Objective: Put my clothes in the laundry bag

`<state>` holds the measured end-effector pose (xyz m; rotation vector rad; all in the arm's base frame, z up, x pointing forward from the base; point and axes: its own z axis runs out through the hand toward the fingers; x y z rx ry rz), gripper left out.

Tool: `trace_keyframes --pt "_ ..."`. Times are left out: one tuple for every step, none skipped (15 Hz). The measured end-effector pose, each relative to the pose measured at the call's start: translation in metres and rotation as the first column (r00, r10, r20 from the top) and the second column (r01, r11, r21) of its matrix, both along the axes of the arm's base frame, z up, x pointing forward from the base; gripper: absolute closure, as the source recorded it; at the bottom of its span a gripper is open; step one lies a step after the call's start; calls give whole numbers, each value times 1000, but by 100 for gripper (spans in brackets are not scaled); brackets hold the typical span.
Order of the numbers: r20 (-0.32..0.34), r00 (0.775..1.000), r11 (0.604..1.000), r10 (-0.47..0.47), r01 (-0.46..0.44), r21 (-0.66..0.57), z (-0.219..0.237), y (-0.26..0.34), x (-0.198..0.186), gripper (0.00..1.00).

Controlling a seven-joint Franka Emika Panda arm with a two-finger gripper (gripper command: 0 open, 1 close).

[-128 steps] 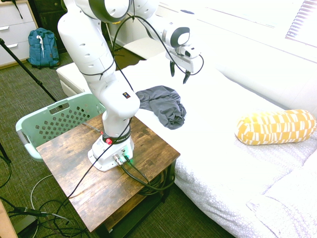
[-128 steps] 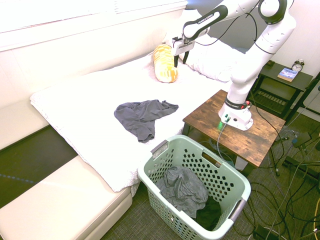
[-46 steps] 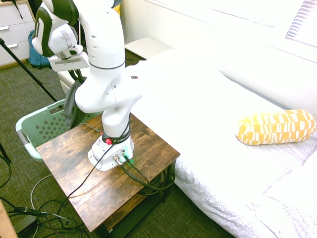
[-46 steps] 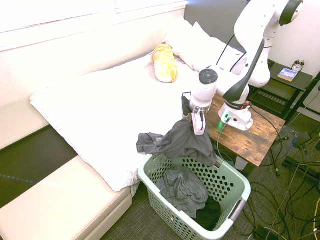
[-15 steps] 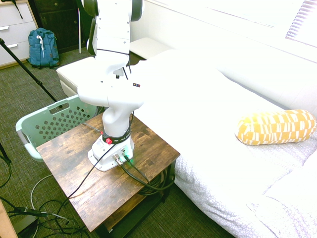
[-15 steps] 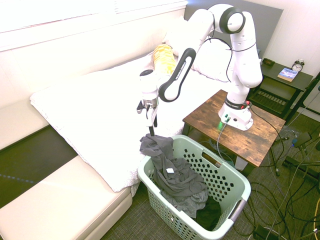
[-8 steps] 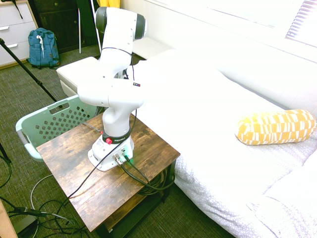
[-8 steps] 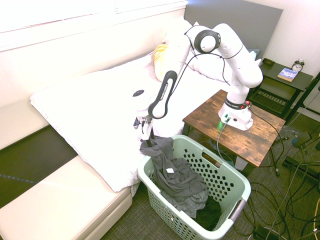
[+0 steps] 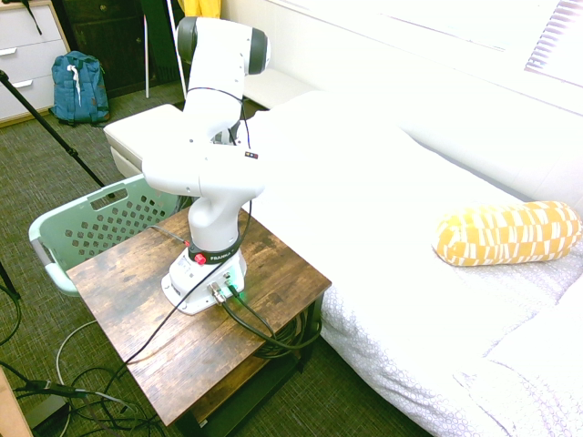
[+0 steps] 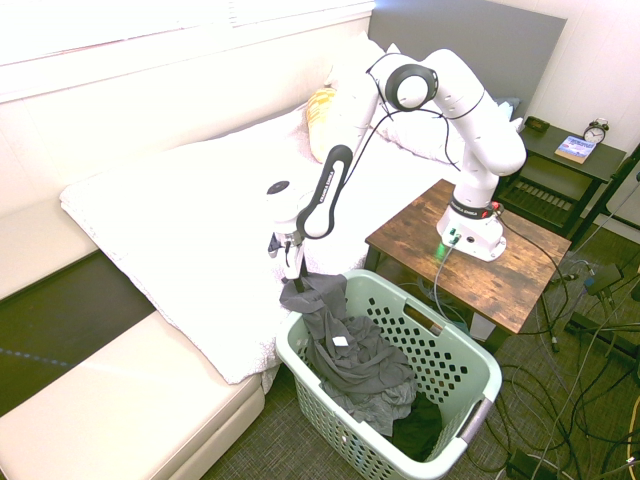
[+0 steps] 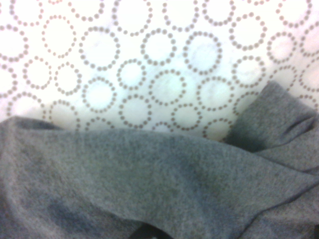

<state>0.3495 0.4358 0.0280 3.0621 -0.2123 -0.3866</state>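
Observation:
The clothes [image 10: 345, 352], dark charcoal-grey fabric, lie heaped in the laundry bag [image 10: 472, 372], a pale mint-green perforated basket on the floor beside the bed. One fold of the clothes drapes over the basket's rim nearest the bed. My gripper [image 10: 291, 266] points down just above that fold, at the mattress edge, open and holding nothing. The wrist view shows the grey fabric [image 11: 149, 184] close up against the white circle-patterned bedspread [image 11: 149, 74]. In the first exterior view the arm hides the gripper, and only the basket's [image 9: 56, 229] side shows.
A yellow patterned bolster pillow [image 10: 326, 125] lies far up the white bed [image 9: 383, 200]. The arm stands on a wooden side table [image 9: 182, 337] next to the basket. A blue backpack [image 9: 77, 86] sits on the carpet by a dresser. A beige bench [image 10: 130, 400] runs along the bed's foot.
Over the last second the gripper has hardly moved from the draped fold at the basket's rim. The clothes in the basket have not moved.

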Motion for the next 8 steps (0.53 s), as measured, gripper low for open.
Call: trace_keyframes --pt "-1 1000 1000 -2 2 1 0 -2 2 100" --pt "-3 1000 1000 -5 5 2 0 -3 3 100" --pt "-5 1000 1000 -7 7 2 0 -4 4 100" --pt "-6 1000 1000 -8 8 2 -1 -5 5 100" --pt "-8 1000 1000 -8 8 1 -2 -5 4 100" --pt "-10 1000 1000 -8 8 0 -3 -5 3 100" --pt "-12 1000 1000 -8 8 0 -4 -5 2 100" --pt "-14 1000 1000 -7 7 0 -5 -5 1 100"
